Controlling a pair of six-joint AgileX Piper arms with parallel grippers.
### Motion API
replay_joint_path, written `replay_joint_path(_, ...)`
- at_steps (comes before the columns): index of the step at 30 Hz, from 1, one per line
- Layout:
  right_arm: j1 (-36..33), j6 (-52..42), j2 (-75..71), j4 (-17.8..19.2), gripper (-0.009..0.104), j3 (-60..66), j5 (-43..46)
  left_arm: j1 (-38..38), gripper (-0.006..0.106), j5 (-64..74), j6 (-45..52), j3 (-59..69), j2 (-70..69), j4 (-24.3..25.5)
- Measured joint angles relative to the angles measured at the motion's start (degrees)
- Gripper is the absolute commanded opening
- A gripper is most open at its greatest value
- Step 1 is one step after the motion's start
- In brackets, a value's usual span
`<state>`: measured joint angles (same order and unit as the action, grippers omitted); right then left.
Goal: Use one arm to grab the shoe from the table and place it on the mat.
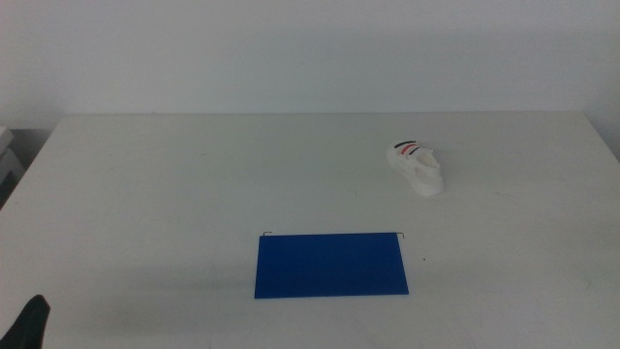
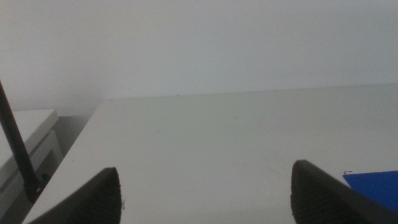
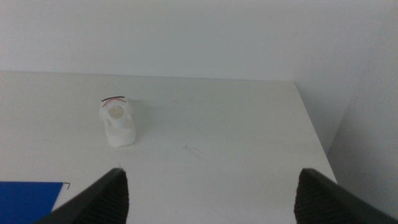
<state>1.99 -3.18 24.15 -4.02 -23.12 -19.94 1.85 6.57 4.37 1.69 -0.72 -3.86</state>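
Shoe (image 1: 416, 167) one, mat (image 1: 331, 265) one, apart; both tools (image 2: 205, 193) (image 3: 211, 193) wide open, empty

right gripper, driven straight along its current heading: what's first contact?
Probably nothing but bare table. The right gripper, jaws open, points past the shoe, which sits off to one side of its line. Depth is unclear.
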Motion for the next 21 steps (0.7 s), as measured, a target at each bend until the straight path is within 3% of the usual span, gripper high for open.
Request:
replay_joint_path(8,-0.5,0.0,18.5,-0.4,0.092,-16.4,-8.5,0.0,0.094,0.0,0.0,0.0,0.0,0.0)
replay_joint_path(14,-4.8,0.0,34.3,1.1,0.092,-32.3,-18.3,0.0,0.094,0.0,0.0,0.0,0.0,0.0)
replay_joint_path(21,-9.4,-0.5,52.9,1.1,0.092,-48.9,-22.3,0.0,0.094,0.0,0.0,0.0,0.0,0.0)
